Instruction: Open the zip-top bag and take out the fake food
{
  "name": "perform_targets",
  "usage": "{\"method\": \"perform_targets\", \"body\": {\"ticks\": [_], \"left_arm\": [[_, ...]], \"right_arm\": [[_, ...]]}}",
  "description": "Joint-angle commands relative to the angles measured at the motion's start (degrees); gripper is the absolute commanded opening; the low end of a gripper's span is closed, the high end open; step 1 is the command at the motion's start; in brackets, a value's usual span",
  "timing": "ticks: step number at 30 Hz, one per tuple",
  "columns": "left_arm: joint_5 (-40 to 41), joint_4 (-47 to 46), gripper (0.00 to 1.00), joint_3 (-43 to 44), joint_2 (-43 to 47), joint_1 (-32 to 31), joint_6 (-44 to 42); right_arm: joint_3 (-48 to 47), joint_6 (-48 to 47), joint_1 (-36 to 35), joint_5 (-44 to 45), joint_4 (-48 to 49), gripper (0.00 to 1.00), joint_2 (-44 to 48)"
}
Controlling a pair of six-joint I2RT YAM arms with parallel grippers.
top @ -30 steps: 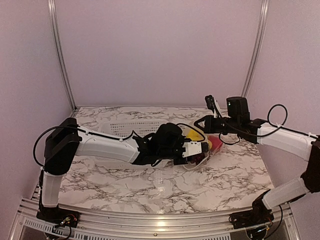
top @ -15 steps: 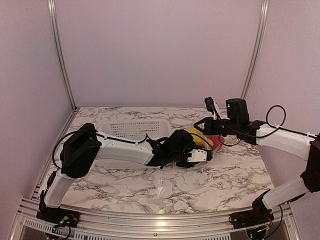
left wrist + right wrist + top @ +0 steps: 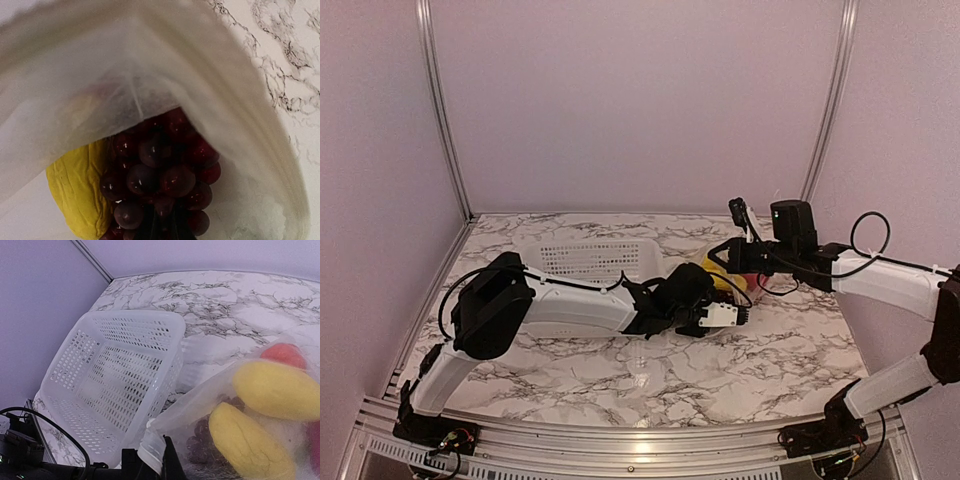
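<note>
The soft, slippery bag lies right of middle on the tabletop, its edge pinched tight by the right gripper, and the left gripper, open or closed I cannot tell, is inside near the dark, bumpy grapes, which look easy to grab.

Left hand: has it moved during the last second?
Yes. The left hand has moved down toward the tabletop.

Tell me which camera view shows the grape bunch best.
The left wrist view: the grape bunch fills its centre, single grapes clear. The right wrist view shows only a dark patch of it through the zip-top bag; the top view hides it.
</note>
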State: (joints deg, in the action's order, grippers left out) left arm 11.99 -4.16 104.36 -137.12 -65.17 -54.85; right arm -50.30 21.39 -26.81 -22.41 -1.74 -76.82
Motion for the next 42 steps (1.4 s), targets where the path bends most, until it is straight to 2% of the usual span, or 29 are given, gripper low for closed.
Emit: {"method": "perform_targets", "body": {"ticks": [1,8,12,23,30,35,42], "left_arm": [[-0.41,-0.28,0.00,-2.24,1.90,0.04,0.43],[-2.36,-6.47,0.00,-7.65,7.98,0.11,2.41],[-4.71,-10.59,0.00,-9.40,11.40,1.11,7.56],[-16.12,-17.30,0.00,-9.12,16.34,3.02,20.34],[-24.18,-23.45,0.00,-12.16,19.07,4.72,29.08],[-29.20,-23.94,0.00,-15.02,22.02,5.01,29.50],[-30.26,-29.08,0.00,-18.38,26.86,5.26,33.70]], "right_arm": [[-0.26,-0.20,-0.03,0.79,-0.17,0.00,1.01],[-0.25,-0.88,1.41,0.88,-1.91,0.00,2.94],[-0.06,-1.25,3.03,0.82,-3.25,0.00,4.43],[-1.46,-1.42,4.81,1.11,-7.76,0.00,7.44],[-1.22,-1.38,6.19,1.35,-8.22,0.00,7.96],[-1.03,-0.95,7.47,1.41,-7.62,0.00,8.16],[-1.27,-1.30,8.40,1.21,-7.98,0.00,8.56]]}}
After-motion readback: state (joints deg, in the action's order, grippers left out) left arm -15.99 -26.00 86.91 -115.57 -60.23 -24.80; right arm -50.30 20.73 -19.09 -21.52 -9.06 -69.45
